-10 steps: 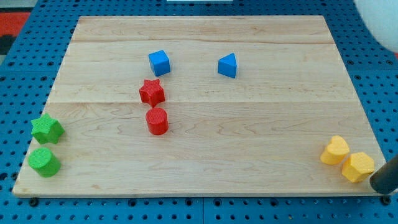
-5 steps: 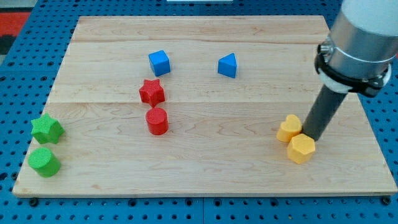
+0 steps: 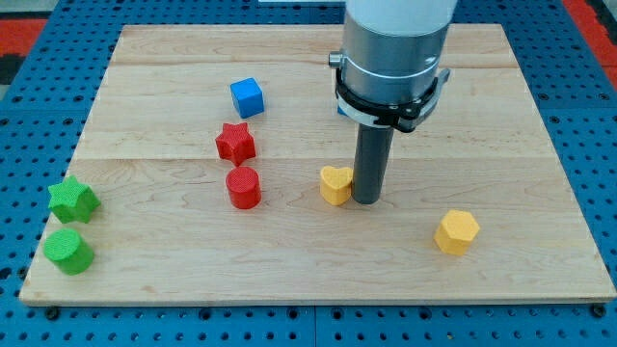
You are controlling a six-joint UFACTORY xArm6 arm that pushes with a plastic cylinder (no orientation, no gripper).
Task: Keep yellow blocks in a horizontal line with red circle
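1. One end effector: my tip (image 3: 366, 200), a plain dark rod with no jaws, gripping nothing, resting on the pale wooden desk (image 3: 540, 145).
2. Yellow heart-shaped block (image 3: 335, 184): touching the tip on the view's left.
3. Yellow hexagonal block (image 3: 456, 232): apart from the tip, toward the view's lower right.
4. Red cylindrical block (image 3: 244, 187): well left of the tip, roughly level with it.
5. Red star block (image 3: 235, 143): just above the cylinder.

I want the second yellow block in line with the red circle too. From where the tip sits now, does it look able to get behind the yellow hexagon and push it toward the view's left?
Probably yes. My tip rests against the yellow heart; the yellow hexagon lies alone toward the view's lower right, with bare board around it.
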